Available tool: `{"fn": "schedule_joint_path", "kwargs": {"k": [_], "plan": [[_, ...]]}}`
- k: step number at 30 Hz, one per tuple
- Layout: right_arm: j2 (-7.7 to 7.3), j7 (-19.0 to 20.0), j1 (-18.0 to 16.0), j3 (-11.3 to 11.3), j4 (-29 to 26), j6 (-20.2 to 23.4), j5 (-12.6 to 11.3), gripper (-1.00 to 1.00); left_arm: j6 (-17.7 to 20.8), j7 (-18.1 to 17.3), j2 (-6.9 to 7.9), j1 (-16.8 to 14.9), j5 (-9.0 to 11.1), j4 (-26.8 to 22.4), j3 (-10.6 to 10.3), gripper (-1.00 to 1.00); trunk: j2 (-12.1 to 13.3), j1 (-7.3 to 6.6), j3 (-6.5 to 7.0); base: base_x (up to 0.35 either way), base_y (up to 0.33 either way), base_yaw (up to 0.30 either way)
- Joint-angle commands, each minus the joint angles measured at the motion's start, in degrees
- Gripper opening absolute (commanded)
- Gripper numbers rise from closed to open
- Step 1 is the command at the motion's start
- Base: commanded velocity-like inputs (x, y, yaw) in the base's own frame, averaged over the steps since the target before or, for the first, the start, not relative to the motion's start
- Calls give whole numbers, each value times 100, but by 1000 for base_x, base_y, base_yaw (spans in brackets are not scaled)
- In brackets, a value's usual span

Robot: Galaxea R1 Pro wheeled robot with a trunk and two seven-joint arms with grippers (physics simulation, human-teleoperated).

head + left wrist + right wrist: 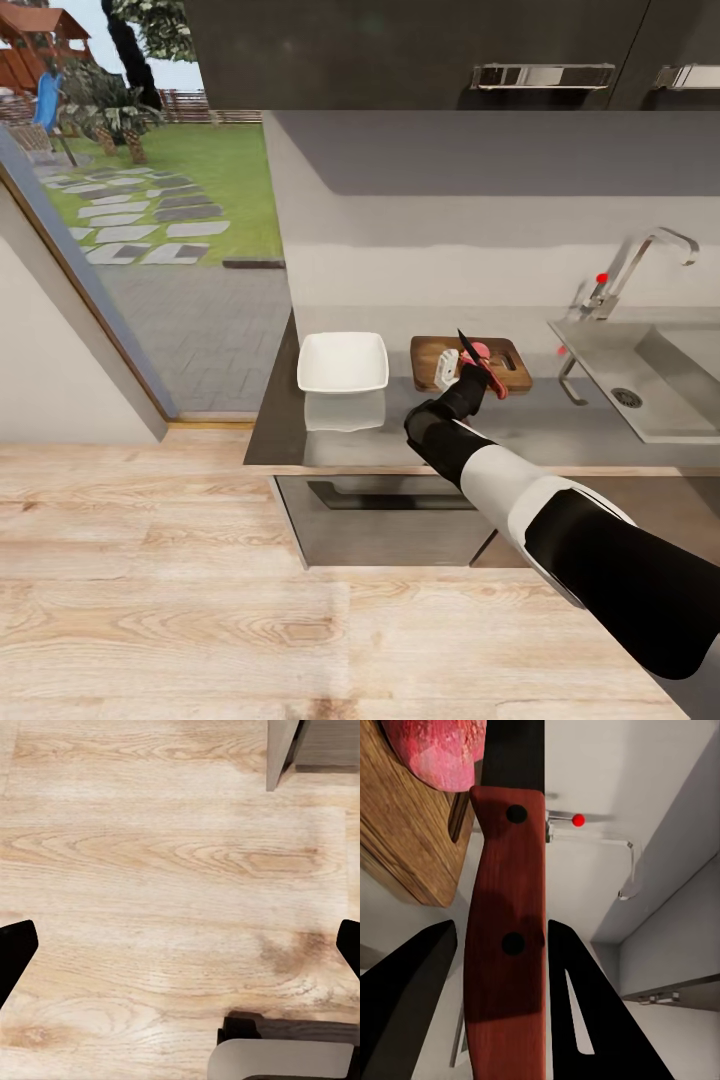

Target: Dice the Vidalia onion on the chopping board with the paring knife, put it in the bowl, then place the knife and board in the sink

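On the grey countertop, the brown chopping board carries the pink-red Vidalia onion. My right gripper hovers over the board's near edge, shut on the paring knife, whose dark blade points up beside the onion. In the right wrist view the red-brown knife handle sits between the black fingers, with the onion and the board beyond. The white square bowl stands left of the board. The sink lies to the right. My left gripper hangs open over the floor.
A chrome tap with a red knob stands behind the sink. Dark wall cabinets hang above the counter. A glass door on the left looks onto a garden. Light wooden flooring spreads in front of the cabinets.
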Motion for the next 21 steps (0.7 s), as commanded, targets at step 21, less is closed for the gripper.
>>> {"fn": "schedule_joint_path", "kwargs": {"k": [21], "plan": [[-13, -7, -4, 13, -49, 30, 10, -100, -32, -16, 0, -9, 36, 26, -10, 100, -5, 1, -6, 0, 0, 0]]}}
